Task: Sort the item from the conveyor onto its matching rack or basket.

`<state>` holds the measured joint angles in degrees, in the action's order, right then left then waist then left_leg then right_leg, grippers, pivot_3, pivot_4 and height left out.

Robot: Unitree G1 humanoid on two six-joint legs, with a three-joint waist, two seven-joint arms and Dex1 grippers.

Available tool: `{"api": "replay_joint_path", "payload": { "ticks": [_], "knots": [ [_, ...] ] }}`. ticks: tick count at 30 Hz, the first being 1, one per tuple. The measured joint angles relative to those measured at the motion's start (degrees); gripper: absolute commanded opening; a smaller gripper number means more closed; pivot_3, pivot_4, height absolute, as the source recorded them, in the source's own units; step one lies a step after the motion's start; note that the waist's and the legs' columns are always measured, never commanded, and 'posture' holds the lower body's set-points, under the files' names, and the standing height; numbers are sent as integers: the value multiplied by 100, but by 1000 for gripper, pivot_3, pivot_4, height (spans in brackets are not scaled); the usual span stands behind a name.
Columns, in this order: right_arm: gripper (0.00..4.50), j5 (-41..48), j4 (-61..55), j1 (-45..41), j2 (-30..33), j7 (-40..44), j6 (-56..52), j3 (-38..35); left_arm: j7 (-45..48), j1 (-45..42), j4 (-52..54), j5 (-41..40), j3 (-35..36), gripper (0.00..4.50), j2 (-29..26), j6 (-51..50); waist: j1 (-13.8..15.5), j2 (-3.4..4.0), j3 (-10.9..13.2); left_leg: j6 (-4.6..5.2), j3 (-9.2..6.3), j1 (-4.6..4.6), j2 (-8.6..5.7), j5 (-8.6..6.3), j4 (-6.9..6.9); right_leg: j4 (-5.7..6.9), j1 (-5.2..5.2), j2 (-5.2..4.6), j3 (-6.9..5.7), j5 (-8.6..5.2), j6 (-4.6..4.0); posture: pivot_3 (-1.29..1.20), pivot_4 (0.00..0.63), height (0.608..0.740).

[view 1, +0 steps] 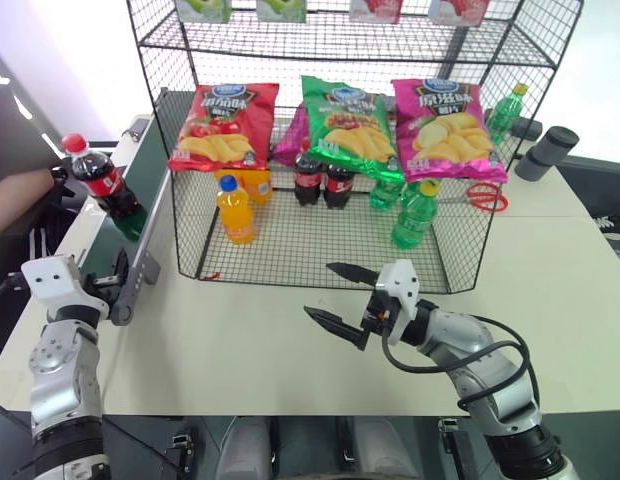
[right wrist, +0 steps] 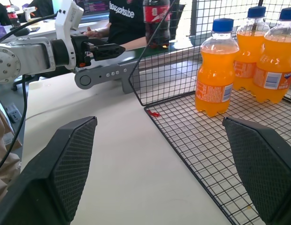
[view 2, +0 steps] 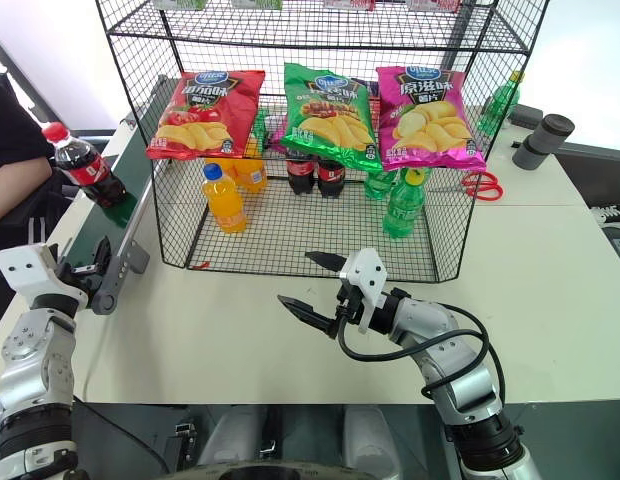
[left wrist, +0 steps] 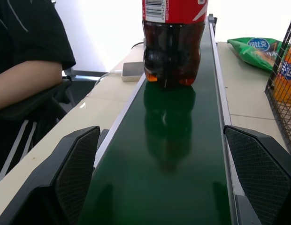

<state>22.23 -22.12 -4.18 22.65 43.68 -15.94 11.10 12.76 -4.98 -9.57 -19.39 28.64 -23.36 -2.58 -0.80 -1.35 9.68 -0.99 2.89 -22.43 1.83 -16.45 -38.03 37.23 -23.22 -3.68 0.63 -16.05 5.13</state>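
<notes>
At the far left of the head views a person's arm point(view 1: 15, 205) is seen beside the conveyor point(view 1: 140, 225), and a dark short sleeve is made out more plainly in the left wrist view. The cola bottle point(view 1: 102, 180) is seen standing upright on the green belt, well ahead of the left gripper point(view 1: 118, 283). Only its lower body and red label are caught in the left wrist view, where a green chip bag point(left wrist: 258, 49) lying on the tabletop point(view 1: 290, 340) beyond the belt is also shown. The left gripper is held level at the near end of the conveyor, its fingers point(left wrist: 75, 164) spread wide to either side of the belt, with nothing grasped.

Further right, the black wire rack point(view 1: 330, 230) is seen standing on the tabletop, hung with red point(view 1: 222, 125), green point(view 1: 348, 120) and pink point(view 1: 445, 125) chip bags. Orange soda bottles point(view 1: 236, 210), cola bottles and green bottles point(view 1: 415, 215) are seen on its lowest tier. The front corner of the rack and three orange bottles are given close up in the right wrist view.

The right gripper point(view 1: 335, 295) is held over the bare tabletop just in front of the rack, pointed toward the conveyor, fully spread and empty. Red scissors point(view 1: 480, 197) are seen at the right of the rack.
</notes>
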Motion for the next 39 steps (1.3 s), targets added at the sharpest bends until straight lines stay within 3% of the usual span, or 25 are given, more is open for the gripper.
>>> {"api": "replay_joint_path", "payload": {
  "ticks": [17,22,26,31,39],
  "knots": [
    [4458,8,0,-26,-1,66,-9,42,-41,-12,-134,-65,28,4500,16,370,-2,0,0,-1,-1,0,0,0,2,-1,-1,-4,0,-1,-2,0,150,740],
    [4500,17,0,-27,-9,67,-16,44,-38,-1,-154,-118,118,2892,18,437,3,0,0,-1,-1,-1,0,-1,2,-3,-2,-7,-1,-1,-2,0,150,740],
    [4500,43,0,-28,-14,67,-41,49,-35,30,-152,-113,138,2873,-5,444,3,0,0,-1,-2,-1,0,-1,2,-3,-1,-9,-2,-1,-3,0,150,740],
    [4500,41,0,-31,-10,66,-50,51,294,241,-38,23,75,2873,-425,387,-17,-2,0,-2,-2,-10,1,-1,7,-6,-12,-10,-2,-6,-12,0,150,740],
    [4500,208,0,-313,92,151,-264,-57,2122,519,1988,-804,-695,2873,-1406,-732,-21,-3,4,-6,-2,-21,-7,-3,12,-23,-15,-26,-4,-13,-28,0,150,740]
  ]
}}
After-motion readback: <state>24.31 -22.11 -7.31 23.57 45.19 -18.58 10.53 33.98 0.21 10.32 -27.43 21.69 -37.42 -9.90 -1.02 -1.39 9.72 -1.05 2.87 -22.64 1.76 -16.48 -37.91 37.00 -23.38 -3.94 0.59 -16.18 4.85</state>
